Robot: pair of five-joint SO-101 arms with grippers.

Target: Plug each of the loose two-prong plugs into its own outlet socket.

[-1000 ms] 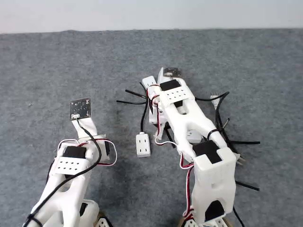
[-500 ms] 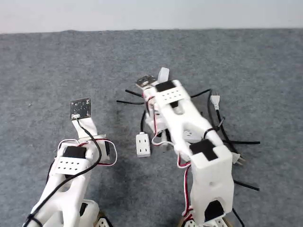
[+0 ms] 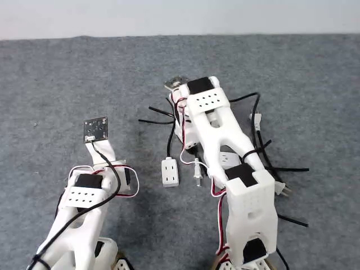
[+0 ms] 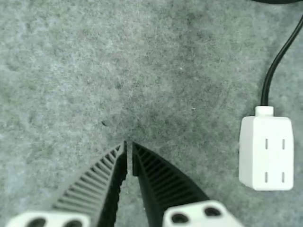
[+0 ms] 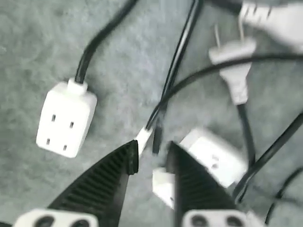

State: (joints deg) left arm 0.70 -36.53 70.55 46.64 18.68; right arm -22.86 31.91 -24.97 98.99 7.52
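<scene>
Two arms, right arm (image 3: 225, 140) stretched over cords (image 3: 171, 135), left arm (image 3: 84, 205) folded

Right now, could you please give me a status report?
Left gripper shut, empty, near outlet socket. Right gripper open over tangled cords. Loose plug unplugged, one cord lying across it.

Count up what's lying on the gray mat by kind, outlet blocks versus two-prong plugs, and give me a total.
Outlet blocks: 4
Two-prong plugs: 3
Total: 7
</scene>
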